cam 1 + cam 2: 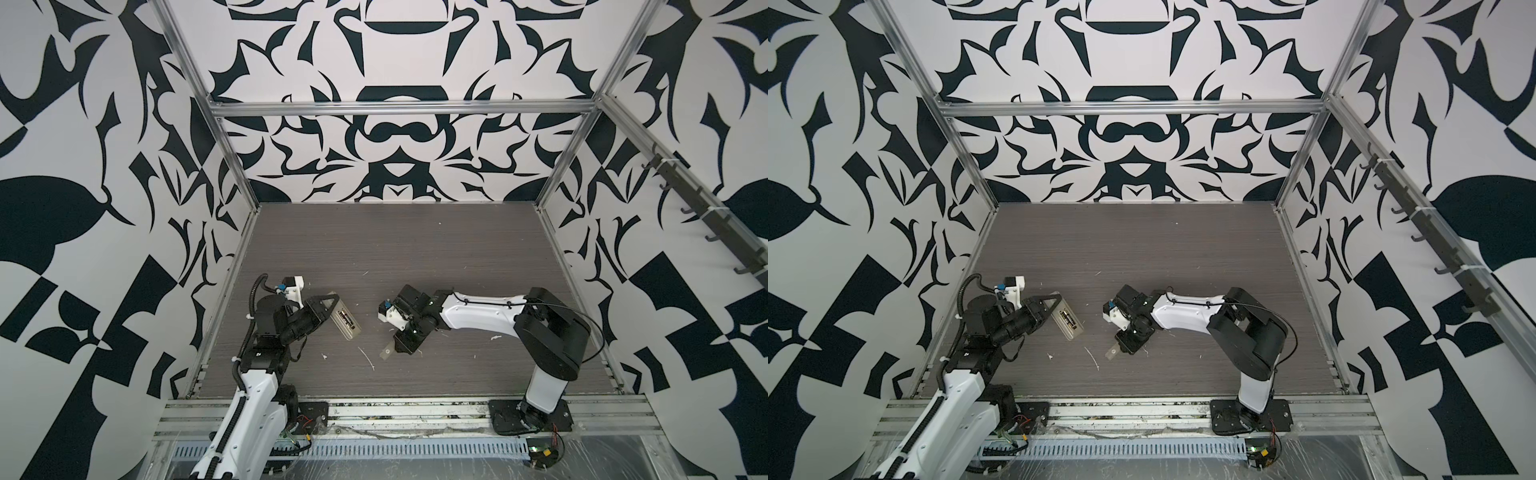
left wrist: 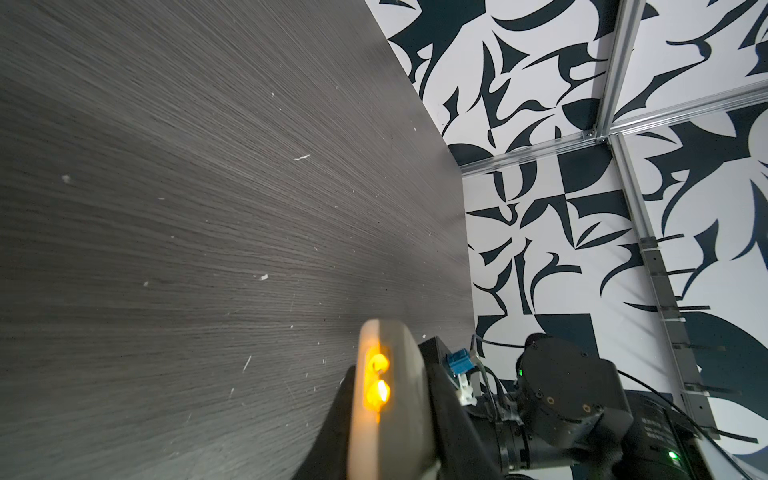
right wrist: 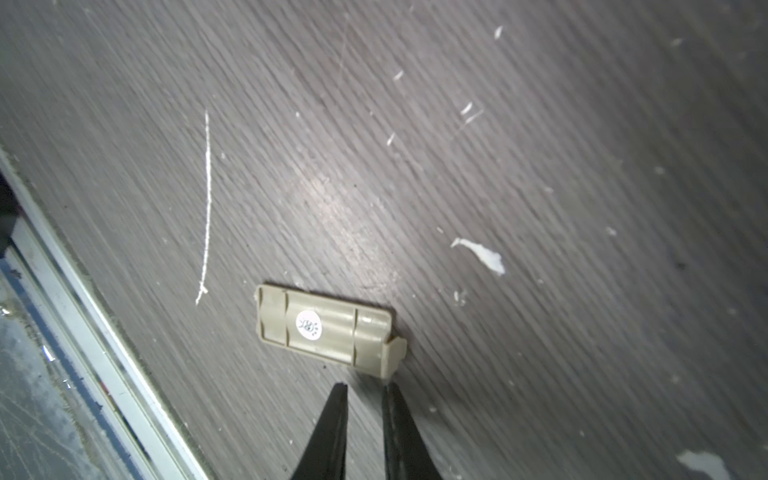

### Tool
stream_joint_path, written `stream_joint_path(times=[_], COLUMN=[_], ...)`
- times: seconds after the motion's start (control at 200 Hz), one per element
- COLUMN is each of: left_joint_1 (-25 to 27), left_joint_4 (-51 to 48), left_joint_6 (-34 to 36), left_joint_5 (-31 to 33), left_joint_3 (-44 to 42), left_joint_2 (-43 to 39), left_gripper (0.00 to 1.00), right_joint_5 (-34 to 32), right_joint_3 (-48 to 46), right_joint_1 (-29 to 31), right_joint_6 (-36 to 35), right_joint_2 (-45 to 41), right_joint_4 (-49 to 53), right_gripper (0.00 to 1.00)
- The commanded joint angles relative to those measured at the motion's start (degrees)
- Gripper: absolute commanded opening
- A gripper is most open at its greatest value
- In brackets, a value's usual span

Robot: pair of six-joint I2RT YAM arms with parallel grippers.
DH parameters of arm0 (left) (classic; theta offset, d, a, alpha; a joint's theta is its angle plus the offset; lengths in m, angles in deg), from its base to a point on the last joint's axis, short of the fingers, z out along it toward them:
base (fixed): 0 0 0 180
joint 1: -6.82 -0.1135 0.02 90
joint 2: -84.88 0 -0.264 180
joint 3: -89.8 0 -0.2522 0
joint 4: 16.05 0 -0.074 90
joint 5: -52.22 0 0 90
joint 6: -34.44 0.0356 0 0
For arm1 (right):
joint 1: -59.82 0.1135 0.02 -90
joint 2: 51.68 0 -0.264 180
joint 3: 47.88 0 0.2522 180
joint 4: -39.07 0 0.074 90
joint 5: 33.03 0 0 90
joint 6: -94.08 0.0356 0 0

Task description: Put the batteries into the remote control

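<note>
The remote control (image 1: 346,321) is held a little above the table on the left, back side up, and my left gripper (image 1: 332,309) is shut on its near end. Dark batteries (image 1: 343,318) sit in its open recess in both top views. In the left wrist view the remote control (image 2: 399,374) shows edge-on between the fingers, glowing orange at one spot. A small beige cover piece (image 3: 328,328) lies flat on the table. My right gripper (image 3: 365,390) hovers just short of its tabbed end, jaws a narrow gap apart and empty.
White scraps (image 3: 482,253) and a thin white streak (image 3: 206,199) lie on the dark wood table (image 1: 415,257). An aluminium rail (image 3: 83,311) runs along the front edge near the cover. Patterned walls and metal frame posts (image 1: 232,158) enclose the table.
</note>
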Motion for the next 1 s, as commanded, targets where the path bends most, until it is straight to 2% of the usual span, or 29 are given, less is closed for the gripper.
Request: stream_joint_path(times=[0.0,0.585,0.77,0.995], left_joint_1=[-0.17,-0.18,-0.19,-0.28], left_joint_4=[0.27,-0.87,-1.16,-0.60], left_joint_6=[0.29,0.43,0.65,0.79], left_joint_5=[-0.47,0.01,-0.08,0.39], left_joint_3=[1.49,0.75,0.76,0.41], left_joint_2=[-0.71,-2.30,-2.35,-1.89], left_gripper=[0.00,0.00,0.00,0.00], right_joint_5=[0.29,-0.52,-2.60,-8.09], right_joint_3=[1.40,8.14,8.64,10.11], right_joint_1=[0.23,-0.92,-0.92,-0.12], right_joint_6=[-1.17,-5.04,-5.00,-2.79], right_joint_2=[-0.41,4.61,2.84,-1.92], right_joint_4=[-1.03,0.12,2.54,8.25], right_gripper=[0.20,0.21,0.22,0.47])
